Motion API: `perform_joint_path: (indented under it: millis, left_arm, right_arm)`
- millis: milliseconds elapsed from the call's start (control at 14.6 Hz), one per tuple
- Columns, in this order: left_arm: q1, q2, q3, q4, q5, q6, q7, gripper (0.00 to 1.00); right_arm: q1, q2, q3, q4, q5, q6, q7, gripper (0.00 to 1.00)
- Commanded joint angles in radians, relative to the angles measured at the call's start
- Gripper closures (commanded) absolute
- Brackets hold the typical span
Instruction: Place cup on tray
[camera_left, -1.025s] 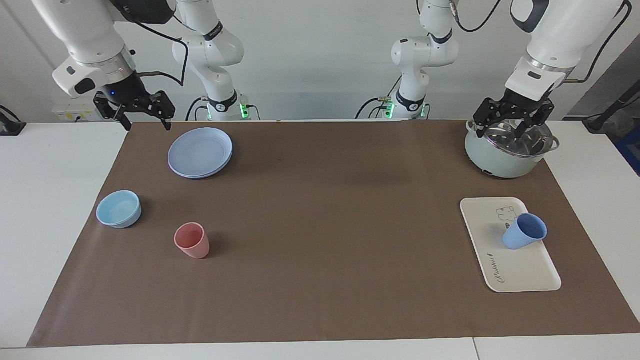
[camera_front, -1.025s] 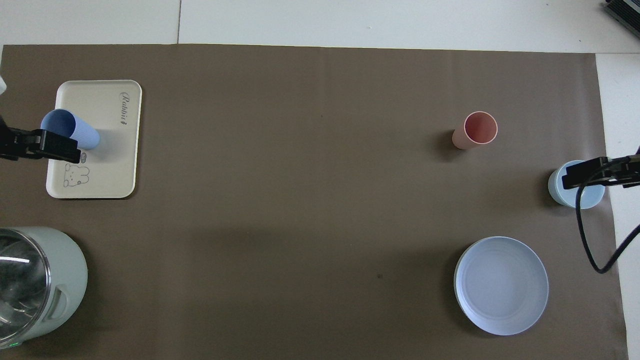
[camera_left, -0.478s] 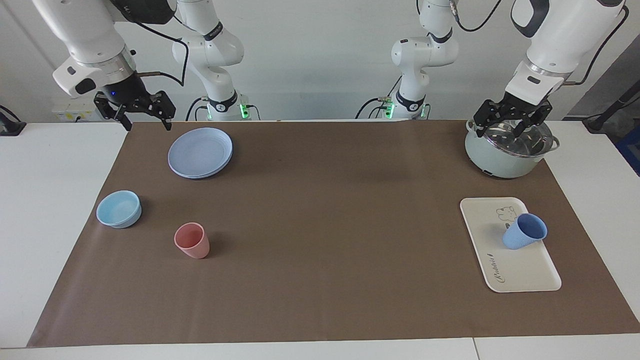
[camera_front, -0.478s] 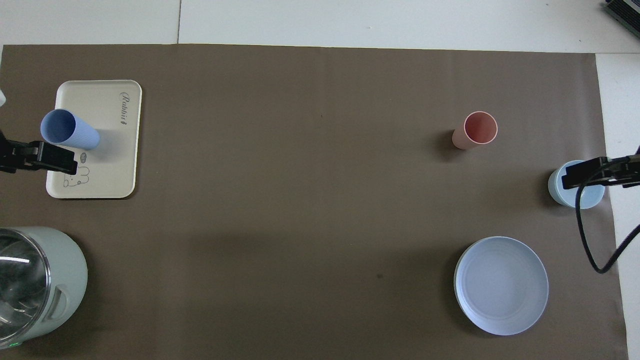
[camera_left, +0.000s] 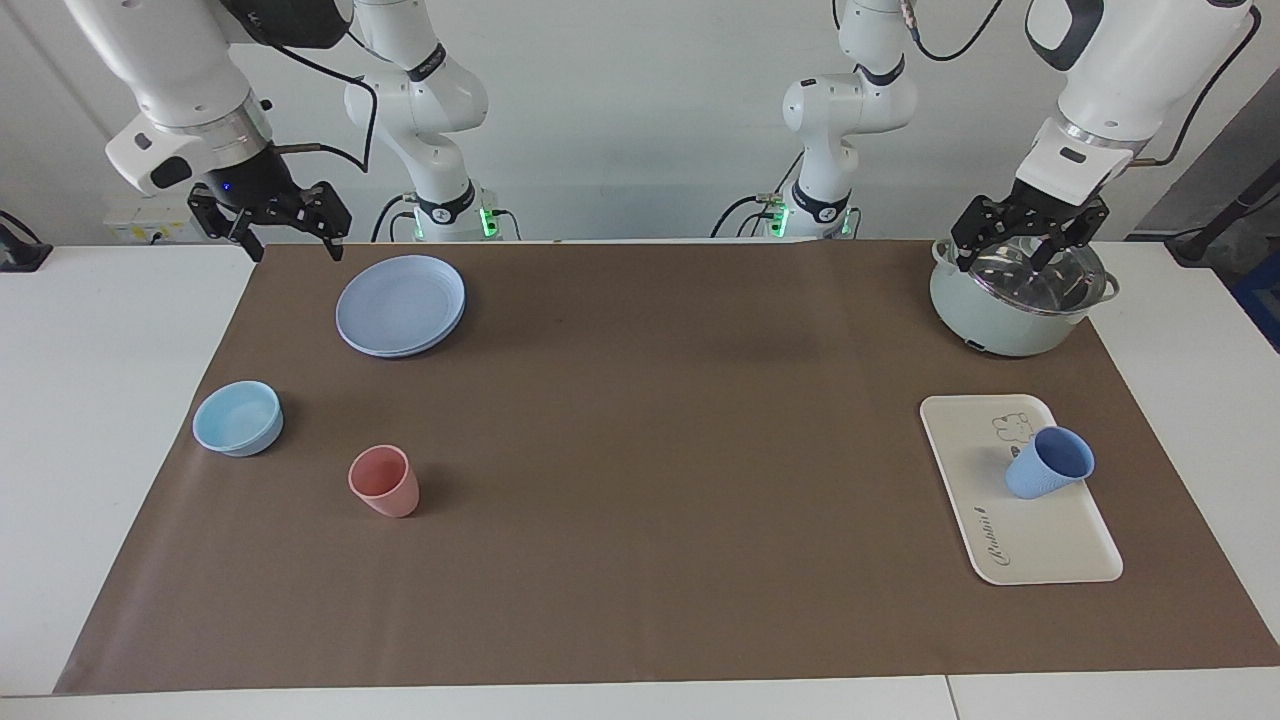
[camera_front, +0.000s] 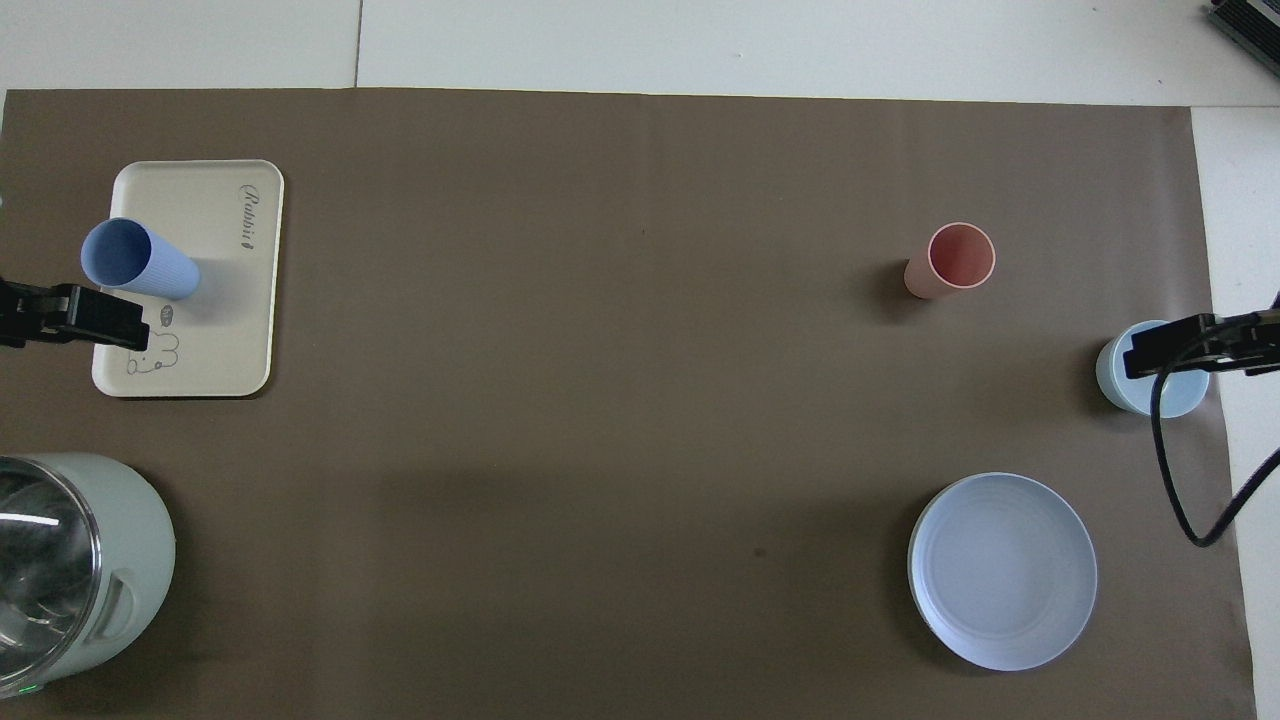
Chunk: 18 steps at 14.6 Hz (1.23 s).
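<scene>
Item 1, cup (camera_left: 1048, 463): upright on tray (camera_left: 1040, 555), toward left arm's end of table, free of any grip. We judge placement done.

Item 2, left gripper (camera_left: 1030, 243): fingers wide, empty. Change we log: it has barely moved over past second and still hangs over tray. Cup sits farther from robots than pot, well apart from gripper.

Item 3, right gripper (camera_left: 268, 222): wide, empty, waiting over table edge beside plates (camera_left: 400, 305).

Remaining, untouched: pink cup (camera_left: 384, 481), blue bowl (camera_left: 238, 418).
</scene>
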Motion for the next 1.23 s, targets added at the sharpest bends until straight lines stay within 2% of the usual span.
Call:
perform_joint_path:
  millis: [0, 1162]
  left_arm:
    - [0.001, -0.028, 0.003, -0.033, 0.002, 0.017, 0.017, 0.00]
    - [0.020, -0.026, 0.003, -0.033, 0.002, 0.044, 0.017, 0.00]
  right_arm:
    - [-0.008, -0.001, 0.008, 0.005, 0.003, -0.010, 0.014, 0.00]
    - [-0.006, -0.001, 0.011, 0.006, 0.002, 0.001, 0.011, 0.00]
